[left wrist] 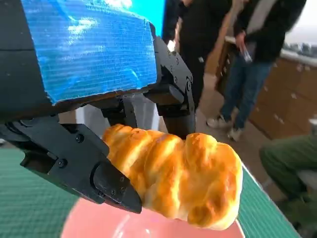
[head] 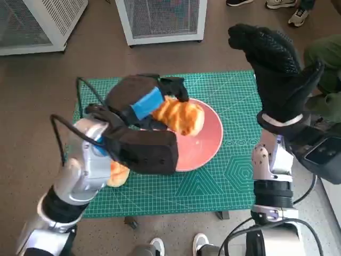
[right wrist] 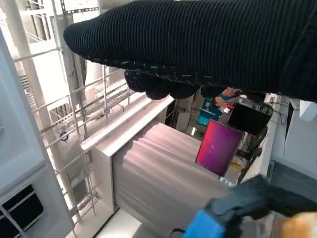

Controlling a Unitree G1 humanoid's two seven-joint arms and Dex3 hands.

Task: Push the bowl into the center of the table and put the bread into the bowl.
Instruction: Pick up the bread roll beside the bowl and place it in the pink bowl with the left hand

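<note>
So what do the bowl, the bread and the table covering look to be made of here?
Bowl: smooth pink, faintly glossy, probably plastic or glazed ceramic.
Bread: real-looking or replica baked twist with a shiny golden-brown crust, held by the left hand.
Covering: matte green cutting mat with printed grid lines, likely rubbery vinyl.

The head view is evenly and softly lit from above, with only faint shadows under the left hand [head: 139, 104] on the green mat [head: 224, 176], and its wide lens bends the far cabinets [head: 160, 21] outward at the edges; the left wrist view holds the bread [left wrist: 178, 178] fairly sharp and warmly lit, while the people [left wrist: 257, 59] behind it are blurred. The right wrist view is washed out by bright pale glare on its left side; the glove [right wrist: 208, 44] lies dark and underexposed against it.
</note>
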